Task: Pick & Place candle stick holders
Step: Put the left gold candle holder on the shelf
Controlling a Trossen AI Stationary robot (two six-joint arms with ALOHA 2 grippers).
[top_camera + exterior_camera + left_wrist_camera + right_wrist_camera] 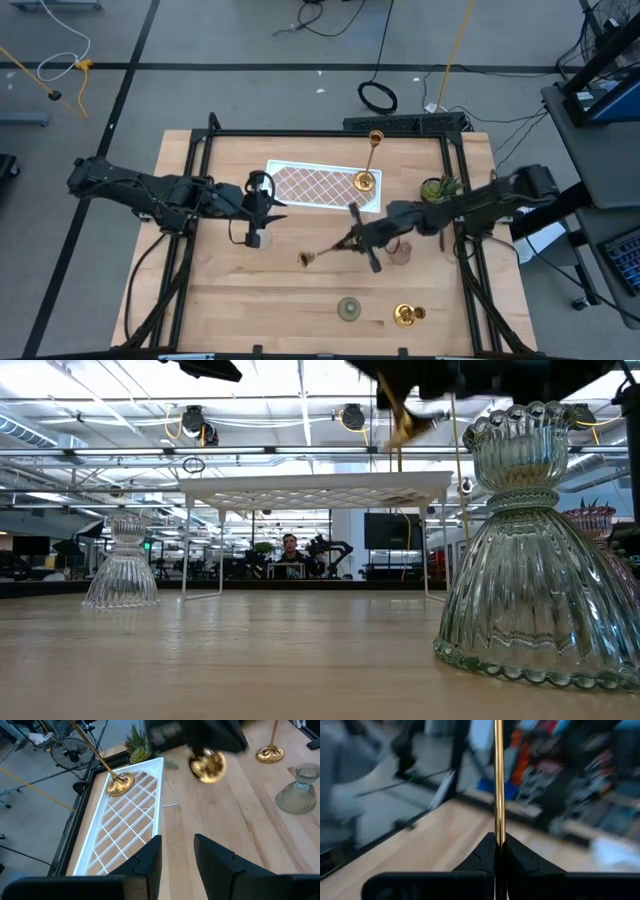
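Two arms are over the counter (230,290). At its middle, the right gripper (352,240) has its fingers (517,857) clamped on the slim stem of a tall gold holder (325,250), lifted clear of the wood and lying nearly level, its round base pointing left. In the left wrist view that base (207,766) hangs in the air to the right of the white lattice tray's far end. The left gripper (268,205) hovers just left of the tray's left end, above a clear glass holder (256,239); its fingers (150,860) hold nothing and stand a narrow gap apart.

Another tall gold holder (368,170) stands upright on the tray's right end. A pinkish glass holder (400,252) sits on the counter just right of the right gripper. Along the near edge stand a green glass holder (349,309) and, to its right, a squat gold holder (407,316). A small potted plant (438,188) sits by the far right.
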